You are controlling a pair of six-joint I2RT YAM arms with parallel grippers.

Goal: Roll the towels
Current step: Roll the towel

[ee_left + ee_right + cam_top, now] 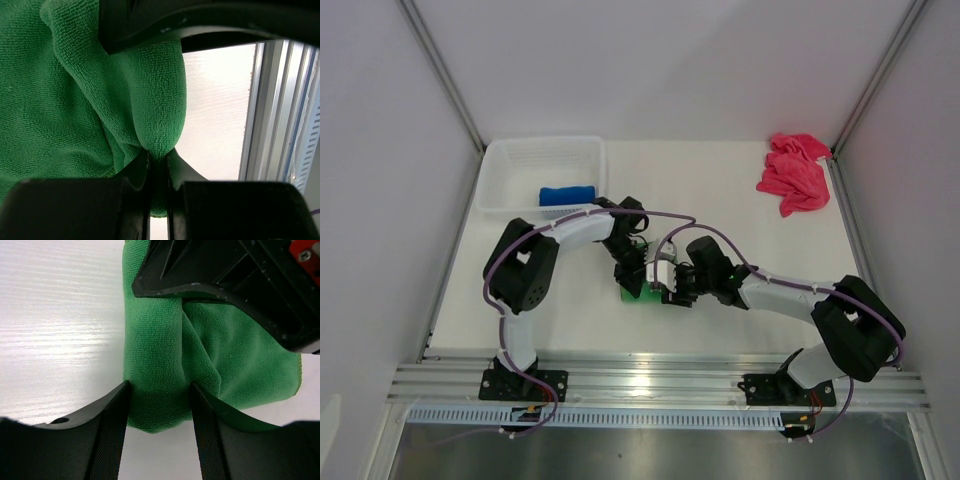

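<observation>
Left gripper [157,172]: closed to a narrow slit at lower centre of the left wrist view, with a thin ridge of green towel [60,100] pinched between the fingers [75,210]. Cloth bulging in a rounded fold just above the pinch and filling the left half of that frame.

Right gripper [157,425]: jaws partly apart at the bottom of the right wrist view, both fingers [112,440] pressed against the sides of a thick folded edge of the same towel. Dark body of the left gripper across the upper right of that frame, touching the cloth.

Green towel, top view [632,296]: lying on the table [740,200] at centre frame, mostly hidden under the two meeting grippers, with only a small strip showing below them. Partly folded or rolled; how far cannot be told.

Blue towel [567,195]: rolled into a short cylinder, lying inside the basket [500,180] at upper left.

Pink towel [793,175]: loose crumpled heap at upper right, beside the far right corner of the table, well apart from both arms.

Basket: white translucent plastic, rectangular, at the far left corner of the table.

Rail [660,375]: aluminium, along the bottom of the top view, carrying both arm bases.
</observation>
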